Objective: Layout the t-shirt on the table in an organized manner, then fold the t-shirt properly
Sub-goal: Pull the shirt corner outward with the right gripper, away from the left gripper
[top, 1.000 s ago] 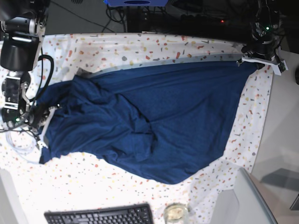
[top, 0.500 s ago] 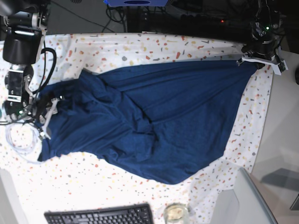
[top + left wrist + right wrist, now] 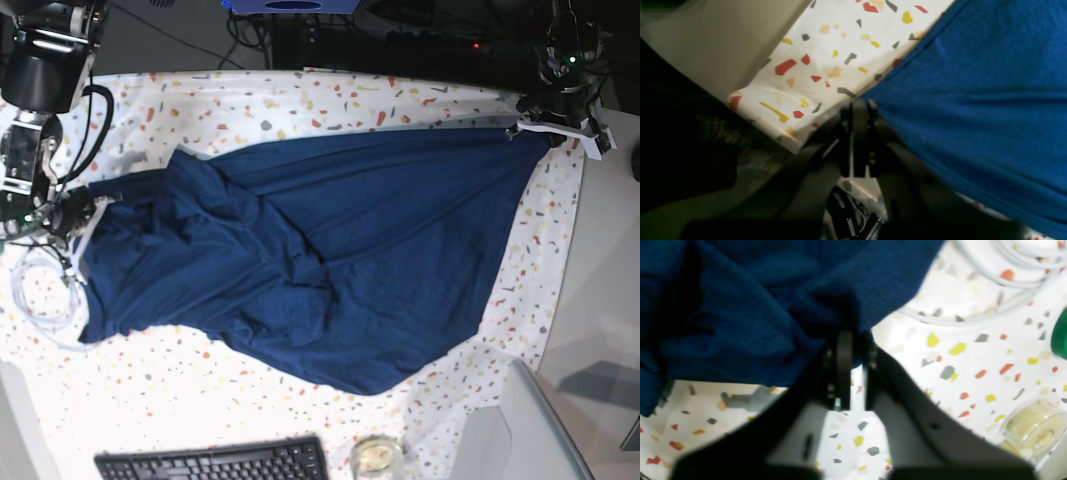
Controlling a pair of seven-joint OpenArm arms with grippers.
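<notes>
The navy-blue t-shirt [image 3: 330,250] lies spread across the speckled table [image 3: 250,100], rumpled in its left half. My left gripper [image 3: 535,132] at the far right corner is shut on the t-shirt's edge; in the left wrist view [image 3: 858,106] its jaws pinch the t-shirt [image 3: 973,100] right at the table's edge. My right gripper [image 3: 80,215] at the left is shut on the other end of the t-shirt; in the right wrist view [image 3: 850,343] its jaws hold a bunched fold of the t-shirt [image 3: 740,316] just above the table [image 3: 973,373].
A coil of white cable [image 3: 40,300] lies by my right gripper. A black keyboard [image 3: 215,462] and a small round clear container [image 3: 376,458] sit at the front edge. A plain grey surface [image 3: 600,300] borders the table on the right.
My right gripper has pulled its end of the t-shirt up and further left, stretching that edge. My left gripper has stayed still.
</notes>
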